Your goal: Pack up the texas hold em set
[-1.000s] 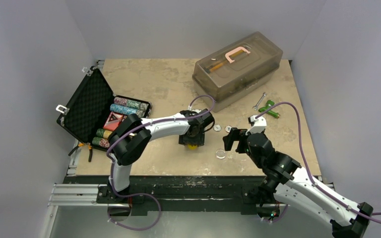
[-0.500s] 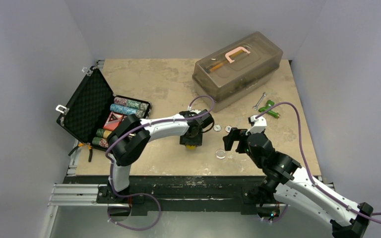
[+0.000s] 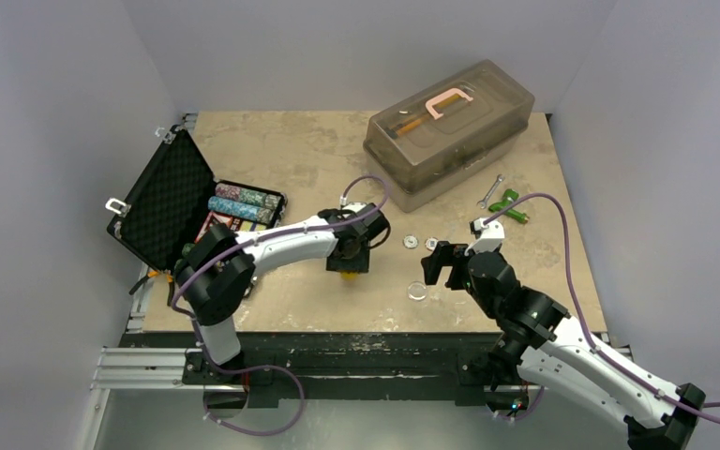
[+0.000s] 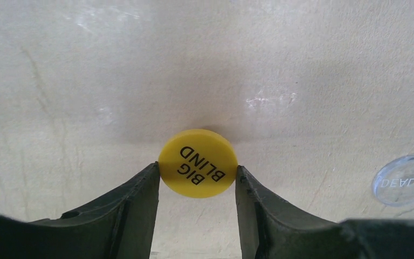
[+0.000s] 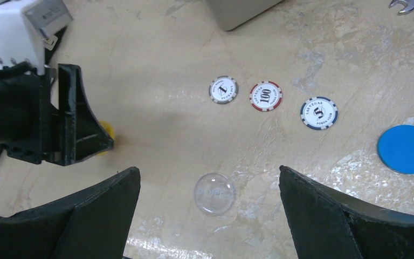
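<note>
Jaws on your right gripper (image 5: 209,174) stand wide apart, empty, above the clear dealer button (image 5: 214,193). Further in, left gripper (image 4: 197,169) pinches the yellow Big Blind disc (image 4: 198,161) by its edges. The case (image 3: 162,199) lies open, well to its left, so the left arm is nearer.

Your overhead view looks down and forward from behind the arm bases (image 3: 220,349). It is far enough back to take in the whole beige stone-patterned bench (image 3: 272,150) and the walls around it.

Your left wrist view sits very near the bench, looking down at a steep angle between the dark left fingers (image 4: 135,205). The yellow round "BIG BLIND" disc (image 4: 198,163) fills its centre.

Your right wrist view is higher and looks steeply down between the black right fingers (image 5: 102,210).

All three views share the clear round dealer disc (image 5: 214,193). It lies at the left wrist view's right edge, low in the centre of the right wrist view, and shows overhead as a small spot near the bench's front edge.
</note>
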{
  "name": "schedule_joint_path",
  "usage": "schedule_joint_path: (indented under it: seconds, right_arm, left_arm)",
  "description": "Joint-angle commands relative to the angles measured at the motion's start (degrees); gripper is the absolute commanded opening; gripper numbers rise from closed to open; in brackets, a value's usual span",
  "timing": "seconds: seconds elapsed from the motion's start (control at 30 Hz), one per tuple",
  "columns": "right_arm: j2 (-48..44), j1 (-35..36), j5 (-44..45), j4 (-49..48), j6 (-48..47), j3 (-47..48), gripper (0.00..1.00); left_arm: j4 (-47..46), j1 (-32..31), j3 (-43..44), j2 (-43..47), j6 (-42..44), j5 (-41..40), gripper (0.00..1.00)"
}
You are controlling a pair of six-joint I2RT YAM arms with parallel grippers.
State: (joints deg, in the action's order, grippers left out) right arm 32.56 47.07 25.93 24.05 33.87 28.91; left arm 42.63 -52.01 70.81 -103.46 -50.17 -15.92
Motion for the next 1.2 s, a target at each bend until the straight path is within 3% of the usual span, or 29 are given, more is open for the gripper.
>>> schedule_joint_path:
  seconds: [0.0,0.3,0.5,0.7,1.17]
  right_arm:
    - [-0.5,-0.3,0.3,-1.7,0.6,0.2,0.99]
    - [-1.1,-0.3,0.1,-1.8,0.5,0.0,0.99]
    - [-0.9,-0.3,0.1,-2.0,0.4,-0.1,0.99]
    - [-0.7,-0.3,-0.1,-2.0,0.4,0.0,0.99]
    - [-1.5,-0.3,-0.2,-1.8,0.5,-0.1,0.99]
  left_arm:
    - [0.2,3.3,-2.9,7.3,0.9,-1.1,0.36]
    - [1.9,18.6,-10.1,19.7,8.4,-4.4,0.37]
    - [0.7,19.8,-10.0,20.4,12.8,0.9,0.48]
    - [-0.2,20.7,-9.0,16.2,13.0,1.0,0.74]
    - [-4.0,26.2,-6.6,3.7,12.9,4.6,0.72]
